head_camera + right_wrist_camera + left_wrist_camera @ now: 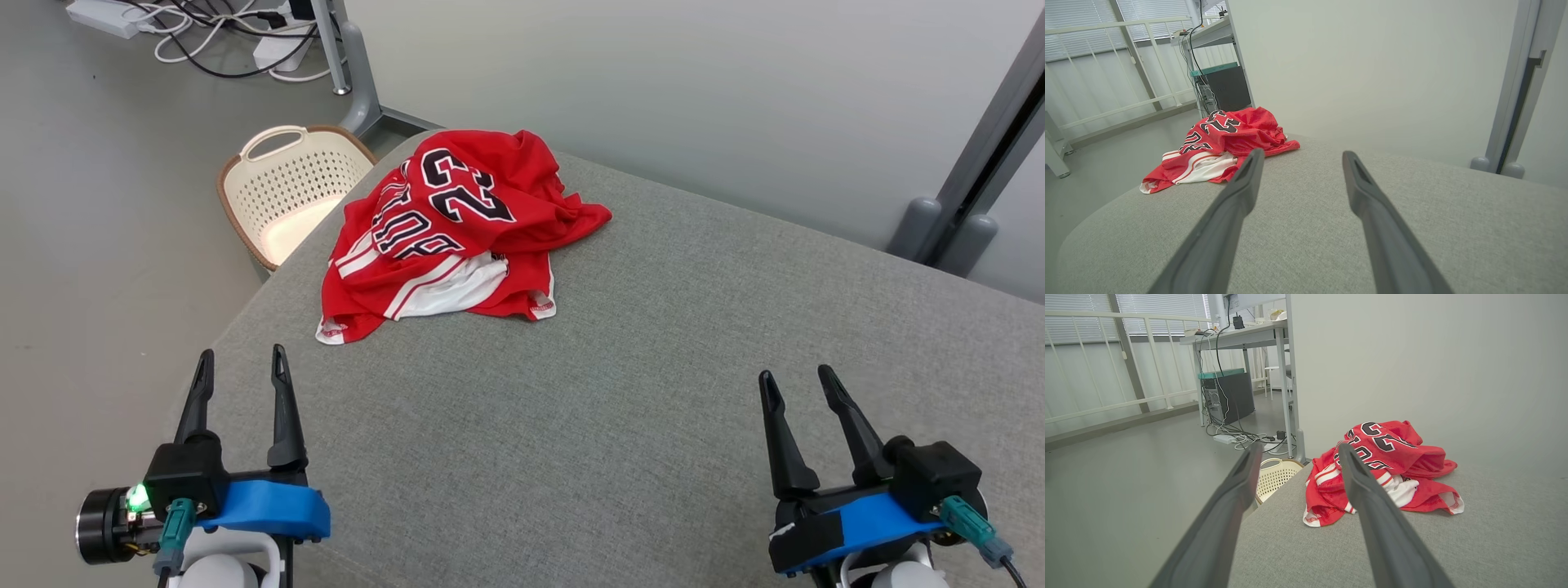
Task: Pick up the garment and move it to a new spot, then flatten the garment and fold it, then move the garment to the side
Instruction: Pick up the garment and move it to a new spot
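Note:
The garment [457,233] is a red jersey with white trim and dark numbers, lying crumpled in a heap near the far left corner of the grey fabric surface [637,392]. It also shows ahead in the left wrist view as the garment [1396,457] and to the left in the right wrist view as the garment [1220,143]. My left gripper [242,359] hovers at the near left edge, open and empty, well short of the heap. My right gripper [796,377] stands open at the near right, far from the jersey, nothing between its fingers.
A cream perforated basket [286,192] sits on the floor just beyond the surface's far left edge. Cables and a power strip [106,16] lie near a desk leg [359,73]. A pale wall panel [694,90] backs the surface, with a grey post [980,163] at right.

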